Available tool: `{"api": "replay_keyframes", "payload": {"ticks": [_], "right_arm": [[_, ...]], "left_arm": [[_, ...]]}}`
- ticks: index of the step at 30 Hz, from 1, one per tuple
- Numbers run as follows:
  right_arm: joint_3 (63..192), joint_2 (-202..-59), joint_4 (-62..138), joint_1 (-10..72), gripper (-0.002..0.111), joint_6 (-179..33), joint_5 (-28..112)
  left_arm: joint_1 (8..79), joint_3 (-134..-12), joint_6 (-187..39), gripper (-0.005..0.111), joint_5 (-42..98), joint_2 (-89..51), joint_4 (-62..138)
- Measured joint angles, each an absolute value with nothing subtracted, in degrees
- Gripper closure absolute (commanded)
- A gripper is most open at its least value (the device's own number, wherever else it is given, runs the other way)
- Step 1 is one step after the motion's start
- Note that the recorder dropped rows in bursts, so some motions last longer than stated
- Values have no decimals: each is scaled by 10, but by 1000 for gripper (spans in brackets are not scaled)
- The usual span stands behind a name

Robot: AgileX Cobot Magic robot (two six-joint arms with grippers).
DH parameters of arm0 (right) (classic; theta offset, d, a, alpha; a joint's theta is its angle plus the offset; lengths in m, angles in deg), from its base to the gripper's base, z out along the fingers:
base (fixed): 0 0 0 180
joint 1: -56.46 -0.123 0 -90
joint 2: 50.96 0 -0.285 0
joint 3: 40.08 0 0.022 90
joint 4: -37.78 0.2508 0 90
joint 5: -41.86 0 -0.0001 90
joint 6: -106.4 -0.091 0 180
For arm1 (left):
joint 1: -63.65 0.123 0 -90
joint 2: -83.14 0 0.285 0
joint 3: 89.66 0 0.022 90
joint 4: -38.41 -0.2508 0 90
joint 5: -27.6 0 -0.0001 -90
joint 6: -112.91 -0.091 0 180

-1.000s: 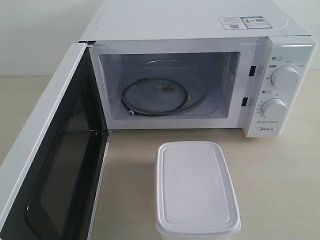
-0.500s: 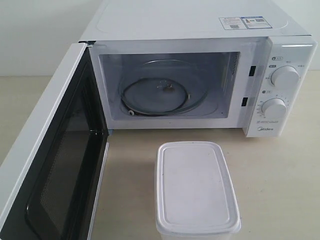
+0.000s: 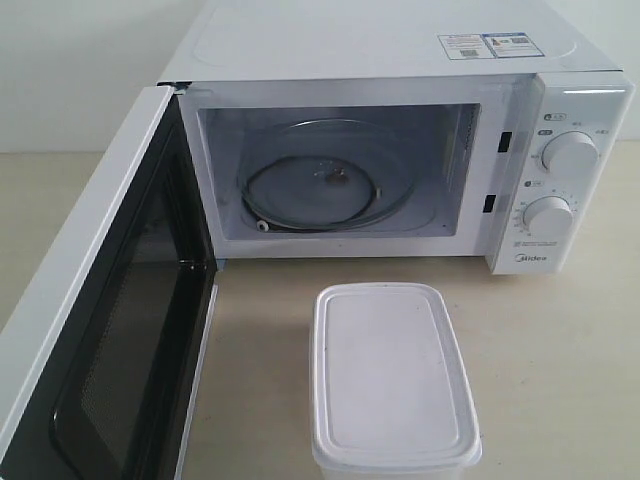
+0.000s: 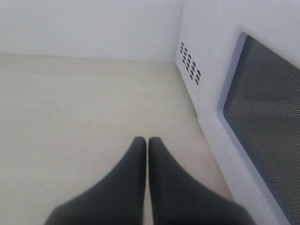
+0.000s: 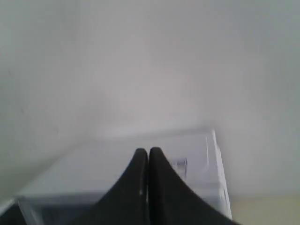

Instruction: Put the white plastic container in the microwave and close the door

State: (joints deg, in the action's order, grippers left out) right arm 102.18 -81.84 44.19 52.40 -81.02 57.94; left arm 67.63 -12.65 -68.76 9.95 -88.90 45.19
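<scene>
1. Nothing has shifted since a second ago: the box, the door and both dials sit exactly as they did.
2. The table [image 4: 70, 117] stretches out pale and bare under and ahead of the left claw [image 4: 147, 139].
3. The microwave [image 3: 400, 60] stands at the back of the table. Its vented side wall lies ahead of the left claw, and its top shows as a blur just beyond the right claw [image 5: 148, 151].
4. The door [image 3: 90, 300] is swung wide open, with its black mesh inner side facing the cavity. Its outer face with the dark window runs close alongside the left claw.
5. The white plastic container [image 3: 390, 380] rests on the table in front of the open cavity, lid on and well apart from the microwave. I cannot place it against either claw.
6. The glass turntable [image 3: 320, 190] lies flat inside the cavity.
7. Two round dials [image 3: 570, 155] sit one above the other on the control panel.
8. The sticker [image 5: 179, 165] on the microwave top shows just past the right claw's tips.
9. On each claw the two fingers are pressed together with nothing between them.
</scene>
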Motion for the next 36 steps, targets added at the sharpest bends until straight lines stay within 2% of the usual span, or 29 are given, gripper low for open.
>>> {"api": "replay_keyframes", "payload": {"ticks": [6, 13, 22, 27, 36], "right_arm": [[1076, -979, 442, 524, 109, -808, 793], [1079, -1137, 463, 524, 109, -782, 860], [1107, -1319, 801, 525, 109, -459, 998], [1116, -1378, 1024, 569, 109, -296, 1071], [1105, -1493, 1046, 634, 108, -221, 1081]], "left_arm": [[676, -126, -688, 103, 100, -889, 452], [676, -126, -688, 103, 100, -889, 452], [676, -126, -688, 103, 100, -889, 452], [676, -126, -688, 103, 100, -889, 452], [676, -126, -688, 103, 100, -889, 452]]}}
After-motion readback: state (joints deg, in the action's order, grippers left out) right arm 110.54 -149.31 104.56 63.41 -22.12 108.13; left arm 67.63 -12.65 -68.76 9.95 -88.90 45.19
